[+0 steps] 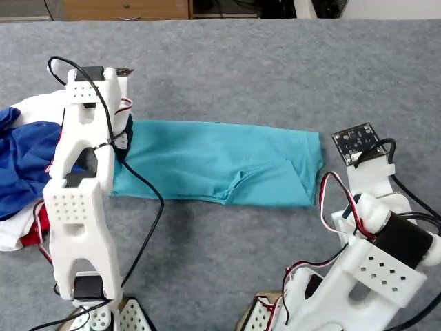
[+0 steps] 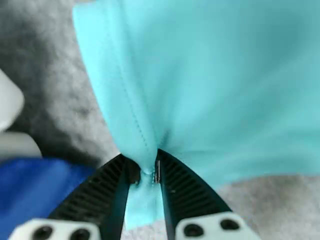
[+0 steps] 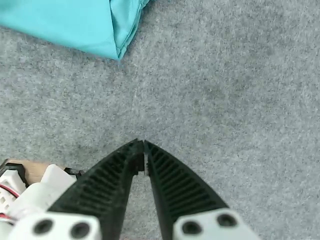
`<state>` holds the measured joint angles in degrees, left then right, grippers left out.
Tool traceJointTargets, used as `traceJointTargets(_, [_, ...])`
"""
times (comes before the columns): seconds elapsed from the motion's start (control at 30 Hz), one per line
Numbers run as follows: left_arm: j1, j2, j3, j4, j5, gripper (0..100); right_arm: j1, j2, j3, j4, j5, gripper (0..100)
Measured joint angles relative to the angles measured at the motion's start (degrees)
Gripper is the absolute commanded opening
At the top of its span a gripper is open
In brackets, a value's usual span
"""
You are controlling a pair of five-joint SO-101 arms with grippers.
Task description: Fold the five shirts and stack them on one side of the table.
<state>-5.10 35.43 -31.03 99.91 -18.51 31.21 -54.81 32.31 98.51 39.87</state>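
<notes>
The left pincer [image 2: 147,167] pinches only a thin bit of teal shirt [image 2: 215,75], which may slip out; the right pincer [image 3: 144,152], pressed together, holds nothing.

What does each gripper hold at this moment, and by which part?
The left gripper is shut on the teal shirt, pinching it at a stitched edge. The right gripper is shut and holds nothing.

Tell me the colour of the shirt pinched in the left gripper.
Plain turquoise. The shirt in the left gripper shows best in the high view.
</notes>
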Motion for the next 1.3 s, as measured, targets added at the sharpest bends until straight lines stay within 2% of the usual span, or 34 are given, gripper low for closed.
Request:
traceJointTargets(0.3, [12.0,-14.3,6.3,0.1,6.9,2,0.6,0.0,-2.5,0.0,0.0,0.2])
traceJointTargets(0.47, [19.9,-15.1,6.3,0.1,11.2,2,4.9,0.0,-5.9,0.0,0.2,0.2])
traceJointTargets(0.6, [26.0,-15.1,6.2,0.1,14.3,2,9.1,0.0,-6.1,0.0,3.5,0.2])
traceJointTargets(0.83, [35.3,-14.9,-1.8,0.1,18.2,2,14.7,0.0,-6.1,0.0,7.5,0.2])
traceJointTargets(1.3, [39.9,-9.4,-12.9,0.2,19.7,2,15.0,0.0,-6.1,0.0,7.8,0.2])
